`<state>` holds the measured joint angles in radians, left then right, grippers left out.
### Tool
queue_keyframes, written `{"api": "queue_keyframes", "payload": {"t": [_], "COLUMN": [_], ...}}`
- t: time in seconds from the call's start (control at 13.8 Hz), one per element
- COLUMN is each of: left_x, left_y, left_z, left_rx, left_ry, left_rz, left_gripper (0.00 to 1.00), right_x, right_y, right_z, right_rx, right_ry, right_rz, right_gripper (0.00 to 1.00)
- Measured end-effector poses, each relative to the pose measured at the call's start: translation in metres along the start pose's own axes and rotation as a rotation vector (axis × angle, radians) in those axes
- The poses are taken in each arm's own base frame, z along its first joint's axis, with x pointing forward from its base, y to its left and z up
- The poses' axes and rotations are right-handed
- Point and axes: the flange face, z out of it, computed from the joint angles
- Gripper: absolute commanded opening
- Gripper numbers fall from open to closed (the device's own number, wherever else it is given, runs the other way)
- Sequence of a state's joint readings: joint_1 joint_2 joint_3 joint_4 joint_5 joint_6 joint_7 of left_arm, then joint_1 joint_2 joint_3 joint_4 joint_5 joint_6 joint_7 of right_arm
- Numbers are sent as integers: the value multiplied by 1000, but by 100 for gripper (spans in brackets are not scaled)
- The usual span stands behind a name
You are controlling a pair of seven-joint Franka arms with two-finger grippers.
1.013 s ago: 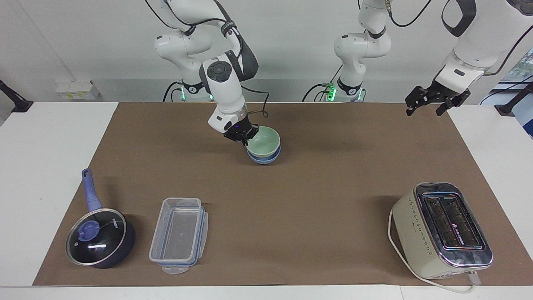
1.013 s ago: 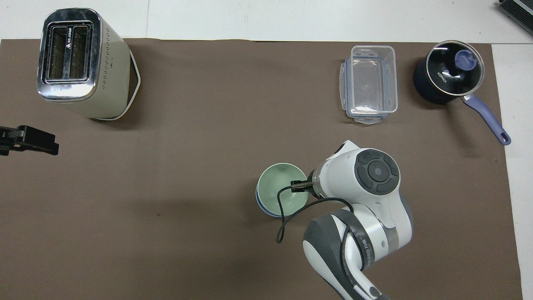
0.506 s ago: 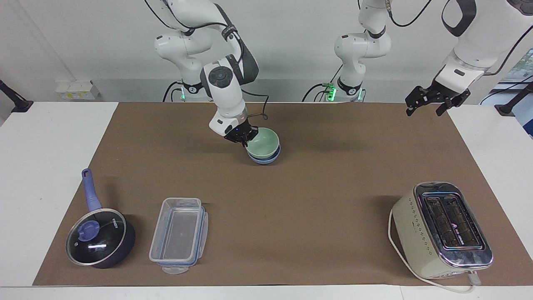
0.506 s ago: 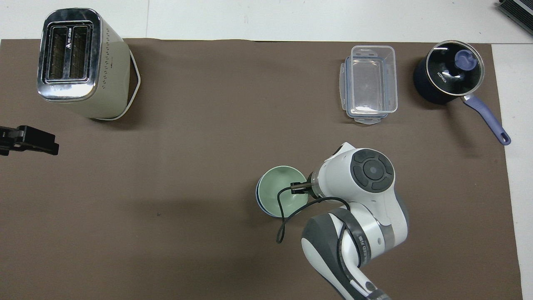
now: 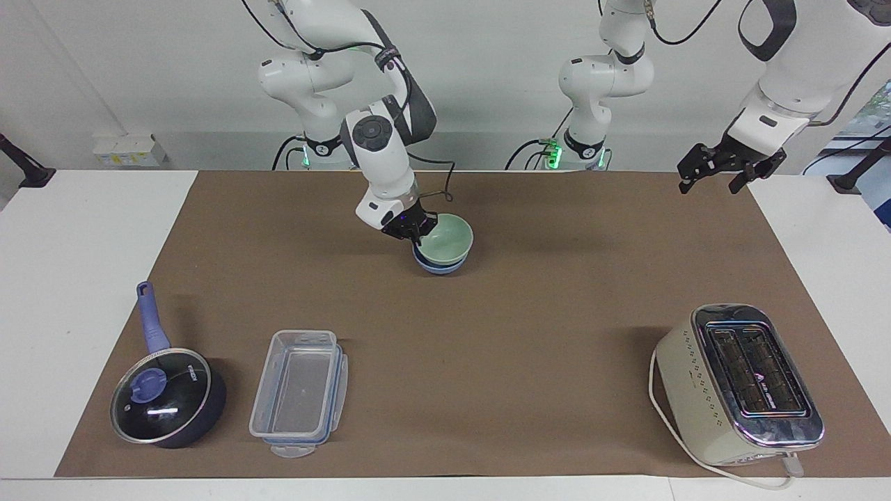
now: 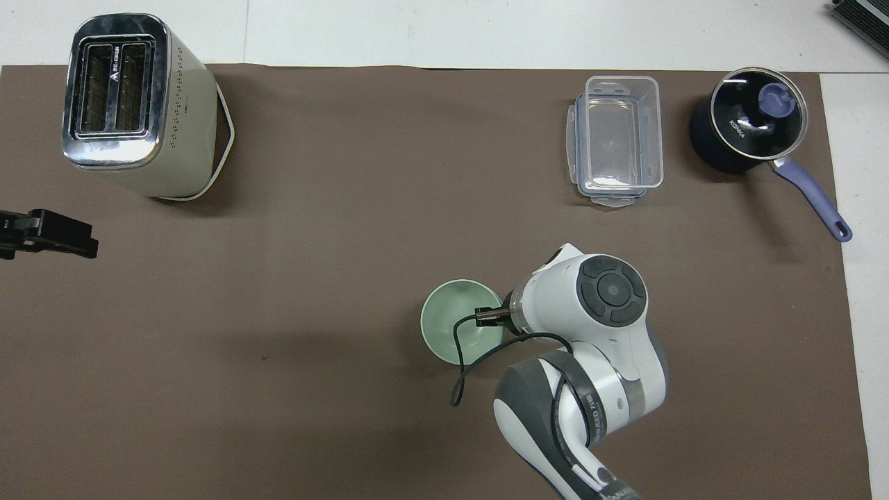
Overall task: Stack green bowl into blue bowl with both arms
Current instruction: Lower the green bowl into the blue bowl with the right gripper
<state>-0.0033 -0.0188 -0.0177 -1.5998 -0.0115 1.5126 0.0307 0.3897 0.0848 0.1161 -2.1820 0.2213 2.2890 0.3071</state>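
Your small pale mint-green bowl (image 5: 445, 238) now sits inside the periwinkle-blue bowl (image 5: 437, 265), but not level: a second ago it was held a little higher and off-centre toward the right arm's end, and since then it has tipped and slid a little toward the left arm's end of the table, so in the facing view its rim rides higher on that side. In the overhead view the green bowl (image 6: 455, 326) now covers the blue one almost completely, where a blue crescent showed before.

The right arm's tool (image 5: 412, 230) is clamped on the green bowl's rim at the edge toward the right arm's end, one finger inside and one outside, and it has shifted with the bowl. That tells you the bowl is being nudged or settled, not yet released. Judge the stack as nearly done: the nesting is there, but the letting-go and the retreat are left.

The pair stands near the robots, about midway along the brown table (image 5: 529, 334).

The left arm's tool (image 5: 719, 167) waits in the air over the table's edge at its own end, unchanged, holding nothing; its fingers look spread.

If the green bowl is released while tilted, it should drop into the blue bowl, though it may rock.
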Motion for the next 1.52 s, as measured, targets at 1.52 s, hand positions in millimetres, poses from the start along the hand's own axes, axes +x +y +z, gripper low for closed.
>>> {"api": "queue_keyframes", "payload": {"t": [1.52], "left_x": [0], "left_y": [0], "left_z": [0], "left_rx": [0], "left_ry": [0], "left_rz": [0], "left_gripper": [100], "right_x": [1], "right_y": [3], "right_z": [1], "right_rx": [-6], "right_ry": [6], "right_rz": [-3], "right_gripper": [4]}}
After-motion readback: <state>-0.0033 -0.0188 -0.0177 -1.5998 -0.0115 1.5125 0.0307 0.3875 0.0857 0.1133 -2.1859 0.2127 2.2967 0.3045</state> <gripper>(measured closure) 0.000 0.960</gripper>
